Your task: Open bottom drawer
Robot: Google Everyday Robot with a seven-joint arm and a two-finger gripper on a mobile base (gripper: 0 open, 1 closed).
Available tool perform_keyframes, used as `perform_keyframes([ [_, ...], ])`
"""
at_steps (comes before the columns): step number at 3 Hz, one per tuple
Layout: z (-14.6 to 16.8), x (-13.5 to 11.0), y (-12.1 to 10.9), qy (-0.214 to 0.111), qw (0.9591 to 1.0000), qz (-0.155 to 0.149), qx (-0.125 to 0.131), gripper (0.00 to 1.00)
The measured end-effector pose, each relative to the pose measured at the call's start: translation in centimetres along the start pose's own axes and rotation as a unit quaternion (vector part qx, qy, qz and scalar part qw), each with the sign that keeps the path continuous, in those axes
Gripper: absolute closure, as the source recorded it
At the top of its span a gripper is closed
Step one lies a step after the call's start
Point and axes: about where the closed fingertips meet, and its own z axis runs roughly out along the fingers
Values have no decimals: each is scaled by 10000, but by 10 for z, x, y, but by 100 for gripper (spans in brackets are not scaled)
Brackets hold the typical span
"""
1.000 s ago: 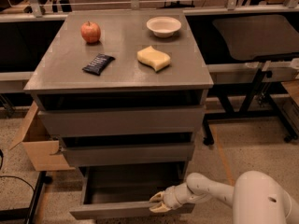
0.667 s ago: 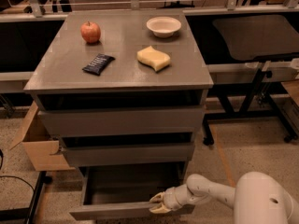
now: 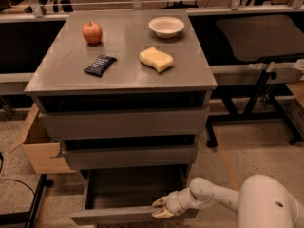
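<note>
Nothing has shifted: cream gripper [image 3: 160, 208] pinches the flat front rim of the grey bottom drawer [image 3: 114, 216].

The single camera is looking down from high on the near side, facing the far wall and taking in the whole drawer cabinet [image 3: 123, 122] at middling range. The robot's arm [image 3: 213, 194] is showing at lower right, its gripper [image 3: 160, 209] sitting at the bottom drawer [image 3: 123, 216] front, near the frame's bottom edge.
</note>
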Motion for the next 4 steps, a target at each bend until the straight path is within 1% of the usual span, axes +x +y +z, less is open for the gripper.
perform_keyframes([
  [2, 0, 0, 0, 0, 10000, 0, 0, 100],
  [3, 5, 2, 26, -29, 9999, 108, 3, 100],
  [4, 3, -1, 26, -29, 9999, 108, 2, 98],
])
